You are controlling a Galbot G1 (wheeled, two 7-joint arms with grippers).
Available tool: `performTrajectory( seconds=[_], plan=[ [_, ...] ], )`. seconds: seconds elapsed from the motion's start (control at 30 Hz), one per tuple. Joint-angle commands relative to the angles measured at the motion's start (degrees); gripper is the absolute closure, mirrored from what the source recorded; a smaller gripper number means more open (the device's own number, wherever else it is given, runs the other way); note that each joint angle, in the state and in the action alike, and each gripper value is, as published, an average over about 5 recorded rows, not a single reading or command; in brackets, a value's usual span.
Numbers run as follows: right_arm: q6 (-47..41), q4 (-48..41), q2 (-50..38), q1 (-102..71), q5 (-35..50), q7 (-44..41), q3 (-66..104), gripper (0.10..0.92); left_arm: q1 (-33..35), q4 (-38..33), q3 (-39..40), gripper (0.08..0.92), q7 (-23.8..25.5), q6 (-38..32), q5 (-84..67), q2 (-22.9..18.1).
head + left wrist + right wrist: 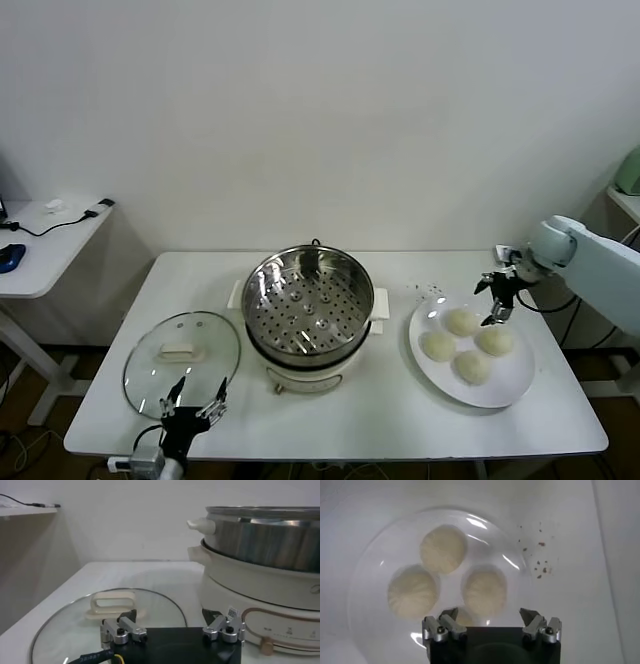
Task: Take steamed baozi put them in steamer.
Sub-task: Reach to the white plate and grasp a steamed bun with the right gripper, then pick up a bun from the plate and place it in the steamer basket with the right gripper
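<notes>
While my left end effector (196,408) waits low at the near counter (400,420) edge with fingers spread, the glass lid (182,362) lies just beyond it. Further right and beyond sits the steamer (307,306), its perforated tray bare. My right arm reaches in from the far right, wrist bent downward, holding my right end effector (498,302) above the far edge of the white plate (505,385), fingers spread and gripping nothing. Four steamed baozi (461,321) rest on that plate directly below and slightly nearer than it.
</notes>
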Motion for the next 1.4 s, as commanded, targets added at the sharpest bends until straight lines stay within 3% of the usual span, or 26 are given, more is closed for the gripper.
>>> performTrajectory(
  seconds=[0.03, 0.53, 0.83, 1.1, 1.27, 1.4],
  plan=[
    [-0.46, -6.13, 4.92, -0.52, -0.68, -0.41, -1.95, 0.203, -0.01, -0.04, 0.06, 0.177, 0.01, 0.02, 0.13, -0.1],
    [-0.24, -10.48, 8.66, -4.31, -3.01, 0.03, 2.06, 0.213, 0.06, -0.26, -0.28, 0.177, -0.34, -0.05, -0.27, -0.25],
    [-0.36, -8.82, 8.54, -4.63, -2.9, 0.08, 2.54, 0.424, 0.37, -0.61, -0.16, 0.177, -0.37, 0.08, -0.26, -0.36],
    [-1.24, 2.08, 3.1, 2.78, 0.91, -0.56, -2.95, 0.448, 0.53, -1.59, -0.07, 0.177, -0.4, 0.5, -0.23, -0.75],
    [-0.07, 12.18, -0.81, 19.75, 7.82, -2.01, -16.35, 0.448, 0.74, -2.59, 0.01, 0.177, -0.39, 0.88, -0.26, -0.64],
    [3.91, 18.37, 1.66, 35.66, 12.68, -3.58, -25.57, 0.448, 0.97, -3.36, 0.17, 0.177, -0.37, 1.0, -0.26, -0.44]
  ],
)
